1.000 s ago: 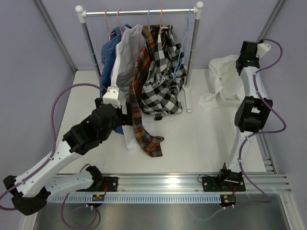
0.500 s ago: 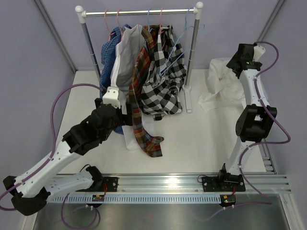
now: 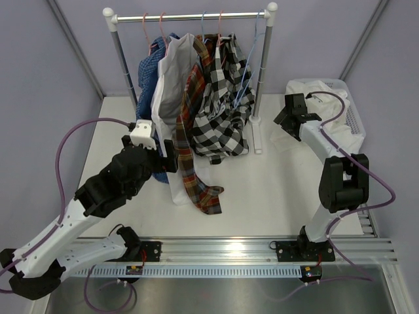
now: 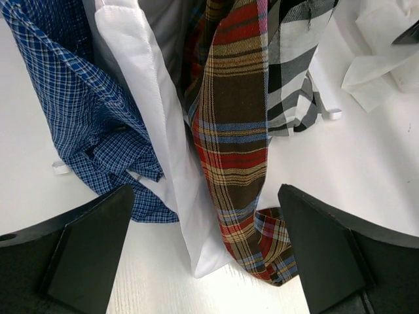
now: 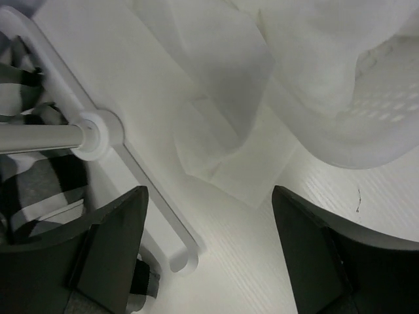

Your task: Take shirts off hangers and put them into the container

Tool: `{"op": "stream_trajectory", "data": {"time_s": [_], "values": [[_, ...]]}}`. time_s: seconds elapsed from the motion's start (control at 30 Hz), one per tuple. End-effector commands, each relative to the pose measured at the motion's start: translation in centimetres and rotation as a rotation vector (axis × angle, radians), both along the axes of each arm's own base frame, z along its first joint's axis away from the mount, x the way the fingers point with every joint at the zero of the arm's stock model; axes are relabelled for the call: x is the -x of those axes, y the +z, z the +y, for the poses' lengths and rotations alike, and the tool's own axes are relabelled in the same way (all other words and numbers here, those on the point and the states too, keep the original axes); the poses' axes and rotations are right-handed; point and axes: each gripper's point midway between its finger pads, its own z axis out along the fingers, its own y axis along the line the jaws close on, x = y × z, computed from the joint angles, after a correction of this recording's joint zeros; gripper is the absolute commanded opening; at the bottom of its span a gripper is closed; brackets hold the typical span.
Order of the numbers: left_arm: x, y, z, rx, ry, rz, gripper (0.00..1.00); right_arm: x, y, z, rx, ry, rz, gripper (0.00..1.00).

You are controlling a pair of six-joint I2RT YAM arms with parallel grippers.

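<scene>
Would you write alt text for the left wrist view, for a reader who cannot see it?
Four shirt tails hang side by side over a white table: a blue checked shirt, a plain white shirt, a red-orange plaid shirt and a black-and-white checked shirt. The left gripper, its fingers at the bottom corners, is open and holds nothing.

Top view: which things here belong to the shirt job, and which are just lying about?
Part of the job: draped white shirt hanging over the basket's edge; basket; blue checked shirt; hanging white shirt; red plaid shirt; black-and-white checked shirt; hangers.

Just there: clothes rack; purple cables; table.
</scene>
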Motion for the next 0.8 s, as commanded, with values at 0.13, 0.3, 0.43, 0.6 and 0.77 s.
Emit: {"op": "stream_trajectory", "data": {"time_s": [0.13, 0.3, 0.43, 0.6, 0.77], "values": [[0.5, 1.1, 0.3, 0.075, 0.002, -0.030, 0.99, -3.0, -1.2, -0.7, -0.055, -0.173, -0.099, 0.81], [0.8, 1.0, 0.6, 0.090, 0.007, -0.027, 0.99, -4.4, -3.8, -1.5, -0.029, -0.247, -0.066, 0.74], [0.9, 1.3, 1.0, 0.096, 0.024, -0.033, 0.99, -5.1, -5.0, -1.7, -0.028, -0.301, -0.041, 0.72], [1.0, 1.5, 1.5, 0.093, 0.036, -0.035, 0.99, -4.9, -7.1, -2.3, -0.011, -0.337, -0.002, 0.68], [1.1, 1.1, 1.5, 0.095, 0.040, -0.025, 0.99, -4.9, -7.0, -2.7, -0.012, -0.357, 0.010, 0.32]]}}
